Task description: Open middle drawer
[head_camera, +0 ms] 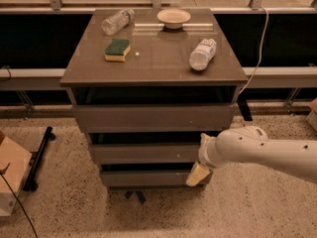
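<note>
The middle drawer is the mid-size grey-brown flat front in the stack of three, with a tiny pale dot right of centre. It sits below the wider top drawer and above the smallest bottom drawer. All three fronts look stepped, with dark gaps above them. My gripper is at the right end of the stack, by the right edge of the middle drawer's front and hanging down over the bottom drawer's right end. The white arm reaches in from the right.
On the cabinet top lie a green-and-yellow sponge, two plastic bottles and a bowl. A cardboard box and a black stand are on the floor to the left. A cable hangs at the right.
</note>
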